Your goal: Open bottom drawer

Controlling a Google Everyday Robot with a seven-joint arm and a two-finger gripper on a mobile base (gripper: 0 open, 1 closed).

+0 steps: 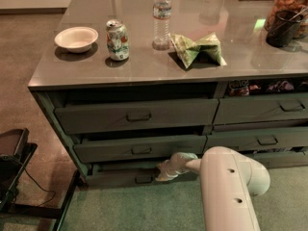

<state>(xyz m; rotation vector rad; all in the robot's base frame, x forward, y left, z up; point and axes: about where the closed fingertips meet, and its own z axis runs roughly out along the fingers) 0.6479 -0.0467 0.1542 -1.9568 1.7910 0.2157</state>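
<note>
The bottom drawer point(115, 177) is the thin dark grey-green front at the foot of the left stack, with a small loop pull point(143, 179) at its centre. It stands slightly out from the cabinet, with a dark gap above it. My gripper point(162, 173) reaches in from the right, low over the green floor, with its tip at the drawer front just right of the pull. The white arm point(231, 186) fills the lower right.
Two taller drawers point(137, 115) sit above. The neighbouring stack point(262, 139) is on the right. On the counter are a bowl point(76, 37), a can point(118, 40), a water bottle point(162, 16) and a green bag point(196, 48). A dark stand point(12, 167) is at left.
</note>
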